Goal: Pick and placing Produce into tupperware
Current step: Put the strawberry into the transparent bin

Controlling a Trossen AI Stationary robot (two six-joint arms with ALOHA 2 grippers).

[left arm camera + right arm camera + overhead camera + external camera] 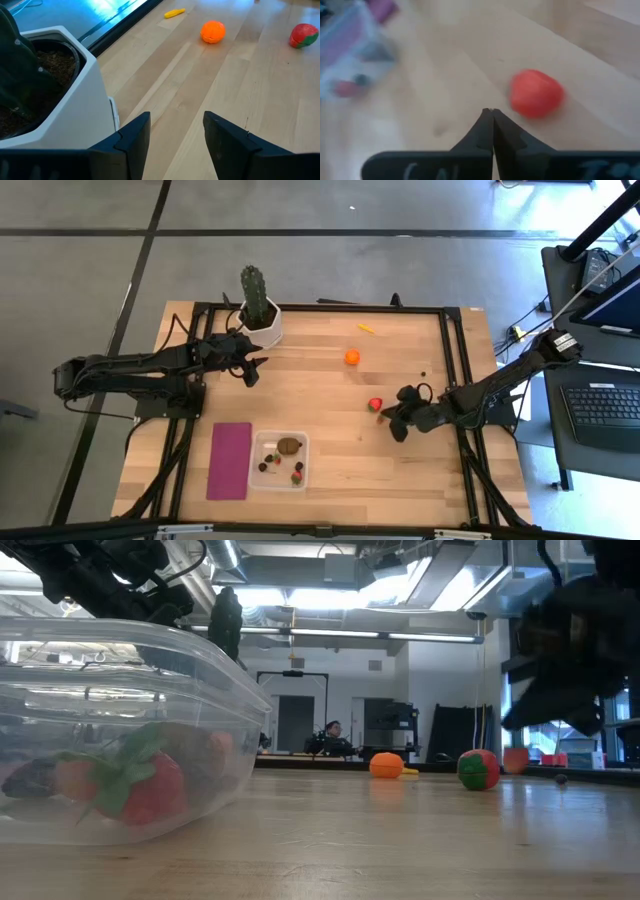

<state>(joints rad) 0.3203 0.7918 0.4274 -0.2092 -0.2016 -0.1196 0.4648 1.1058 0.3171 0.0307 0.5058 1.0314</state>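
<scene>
The clear tupperware (279, 461) sits near the table's near edge and holds a brown kiwi (290, 446), strawberries (150, 786) and dark berries. A red strawberry (376, 404) lies on the bare wood right of centre. My right gripper (492, 114) is shut with its tips just short of that strawberry (536, 93) and touches nothing. An orange ball (352, 357), a thin yellow piece (366, 328) and a tiny dark berry (423, 375) lie farther back. My left gripper (175, 135) is open and hovers beside the cactus pot (60, 85).
A flat magenta rectangle (230, 461) lies left of the tupperware. The tall green cactus (256, 292) in its white pot stands at the far left of the table. Bare wood stretches between the tupperware and the loose fruit. A person sits far back in the room (331, 737).
</scene>
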